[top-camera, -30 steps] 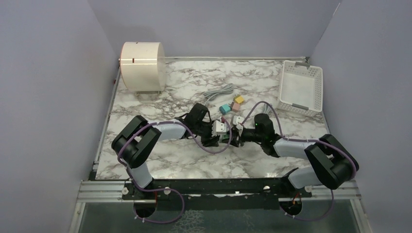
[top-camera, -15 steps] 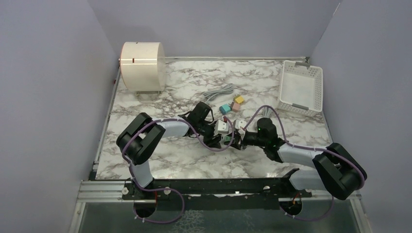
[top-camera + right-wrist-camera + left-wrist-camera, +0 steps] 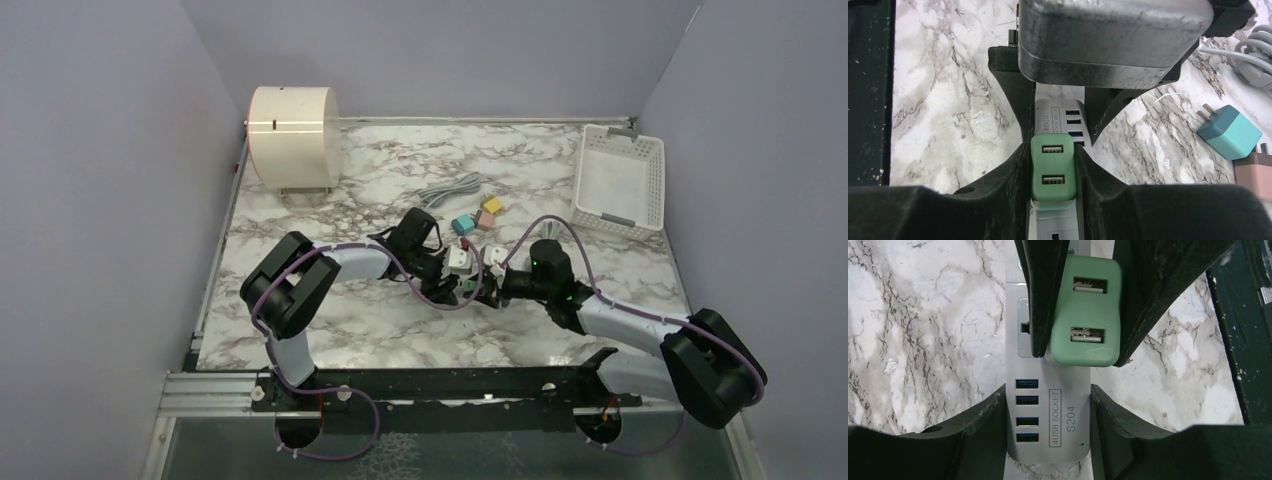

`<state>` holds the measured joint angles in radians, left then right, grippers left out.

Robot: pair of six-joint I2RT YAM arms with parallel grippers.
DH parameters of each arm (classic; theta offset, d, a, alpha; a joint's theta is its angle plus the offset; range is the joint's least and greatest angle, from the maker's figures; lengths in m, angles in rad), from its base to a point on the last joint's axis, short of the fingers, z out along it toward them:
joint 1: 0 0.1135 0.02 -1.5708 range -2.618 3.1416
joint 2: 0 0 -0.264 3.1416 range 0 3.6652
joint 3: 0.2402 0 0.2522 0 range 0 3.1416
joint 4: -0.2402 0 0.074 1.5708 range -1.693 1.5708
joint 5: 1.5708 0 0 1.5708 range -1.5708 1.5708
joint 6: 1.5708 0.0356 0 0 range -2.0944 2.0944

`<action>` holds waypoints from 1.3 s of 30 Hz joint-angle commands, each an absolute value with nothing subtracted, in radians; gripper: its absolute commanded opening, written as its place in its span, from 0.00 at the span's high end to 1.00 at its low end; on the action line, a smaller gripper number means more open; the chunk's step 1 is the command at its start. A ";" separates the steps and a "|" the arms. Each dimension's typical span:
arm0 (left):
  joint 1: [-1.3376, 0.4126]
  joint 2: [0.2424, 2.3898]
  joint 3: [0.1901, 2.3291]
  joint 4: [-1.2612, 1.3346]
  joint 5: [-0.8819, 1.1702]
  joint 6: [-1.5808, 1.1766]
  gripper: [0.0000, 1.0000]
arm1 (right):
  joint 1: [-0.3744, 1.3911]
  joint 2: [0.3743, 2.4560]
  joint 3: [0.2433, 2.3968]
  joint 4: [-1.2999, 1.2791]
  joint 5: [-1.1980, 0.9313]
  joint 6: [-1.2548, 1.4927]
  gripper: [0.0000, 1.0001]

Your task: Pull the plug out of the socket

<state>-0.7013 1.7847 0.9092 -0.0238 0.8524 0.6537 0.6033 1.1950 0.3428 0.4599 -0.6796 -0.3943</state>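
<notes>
The grey socket [image 3: 1048, 425], a strip marked 4USB SOCKET, lies on the marble table [image 3: 330, 320]. My left gripper [image 3: 1048, 440] is shut on its end, one finger against each long side. The green plug [image 3: 1085, 310], with two USB ports on top, sits on the socket's face; its prongs are hidden. My right gripper [image 3: 1053, 175] is shut on the plug [image 3: 1053, 167], with the socket [image 3: 1063, 117] running on beyond it. From above, the left gripper [image 3: 450, 275] and the right gripper [image 3: 485, 290] meet nose to nose mid-table and hide most of the socket.
A teal plug [image 3: 1230, 132] and a pink plug [image 3: 1255, 172] lie loose just behind the grip, with a yellow one [image 3: 491, 204] behind. A coiled grey cable [image 3: 450, 188] lies farther back. A white basket [image 3: 618, 178] stands back right, a cream cylinder [image 3: 293, 135] back left.
Both wrists have shifted slightly toward the back of the table with socket and plug. The right arm's elbow has swung out to the right. Neither grip has changed.
</notes>
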 commanded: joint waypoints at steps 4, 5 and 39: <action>-0.696 1.833 0.912 -0.077 0.802 0.603 1.00 | 0.627 1.118 0.463 0.549 -0.777 -0.458 0.99; -0.696 1.832 0.913 -0.078 0.802 0.603 1.00 | 0.627 1.117 0.466 0.545 -0.777 -0.458 0.99; -0.696 1.849 0.921 -0.080 0.799 0.583 1.00 | 0.627 1.128 0.631 0.292 -0.779 -0.533 0.99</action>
<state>-0.6991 1.7901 0.9371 -0.0124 0.9085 0.6079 0.6022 1.1999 0.5900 0.0154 -0.6987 -0.5110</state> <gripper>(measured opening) 0.534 0.352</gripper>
